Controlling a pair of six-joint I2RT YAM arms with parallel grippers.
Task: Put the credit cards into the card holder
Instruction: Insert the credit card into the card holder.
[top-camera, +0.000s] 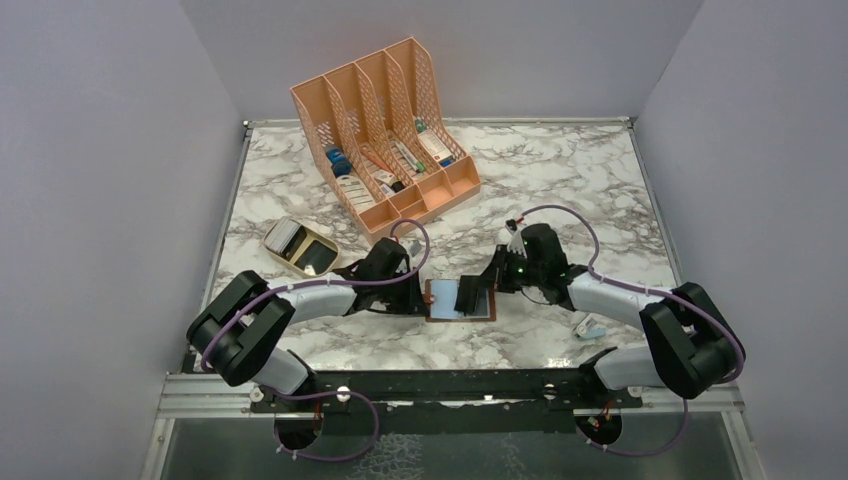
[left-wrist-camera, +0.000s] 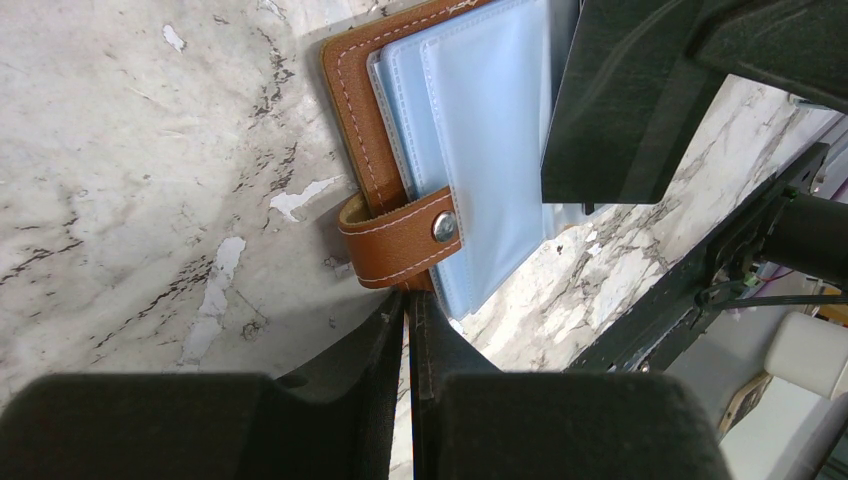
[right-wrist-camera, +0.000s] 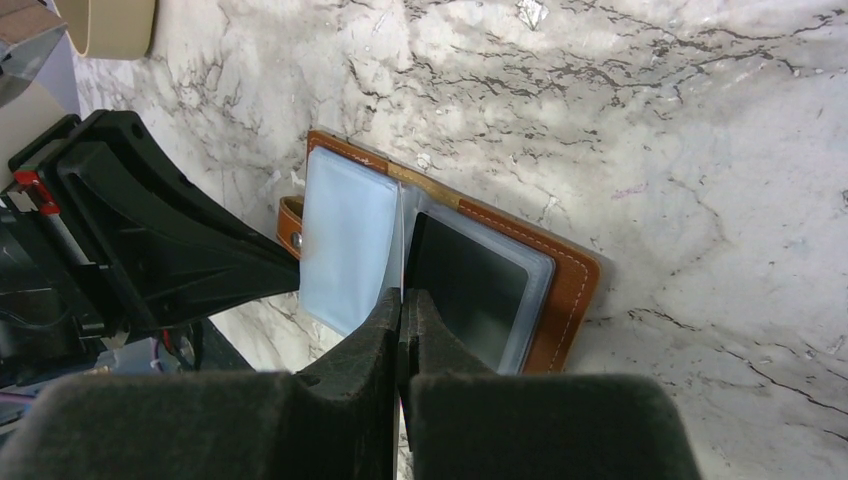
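Observation:
The card holder (top-camera: 452, 303) is a brown leather wallet lying open on the marble, with pale blue plastic sleeves inside. In the left wrist view its snap tab (left-wrist-camera: 405, 240) lies just above my fingers. My left gripper (left-wrist-camera: 410, 300) is shut on the wallet's left edge just below the tab; it also shows in the top view (top-camera: 418, 297). My right gripper (right-wrist-camera: 402, 295) is shut on a thin credit card seen edge-on, standing between the sleeves; it also shows in the top view (top-camera: 492, 283). A dark card (right-wrist-camera: 465, 285) sits in the right-hand sleeve. A pale blue-grey card-like piece (top-camera: 592, 325) lies by the right arm.
A large peach slotted organizer (top-camera: 385, 135) with small items stands at the back. A tan open box (top-camera: 300, 247) sits behind the left arm. Purple walls close in the table on three sides.

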